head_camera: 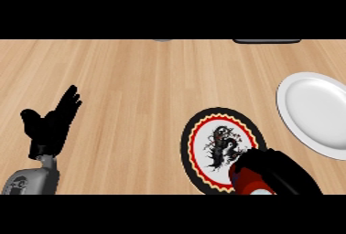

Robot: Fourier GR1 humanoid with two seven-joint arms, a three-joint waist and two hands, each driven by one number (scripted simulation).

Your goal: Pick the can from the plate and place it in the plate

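A patterned plate [216,132] with a black rim, a red ring and a black figure on white lies right of centre. At its lower right edge my right hand [280,171] curls round a red can [249,182], which shows only partly under the fingers. A plain white plate [317,114] lies at the right edge of the counter view. My left hand [54,121] rests open at the left, fingers up, holding nothing.
Wooden counter top [135,82] all around. A dark flat object [267,41] and a small grey object [162,40] peek in at the far edge.
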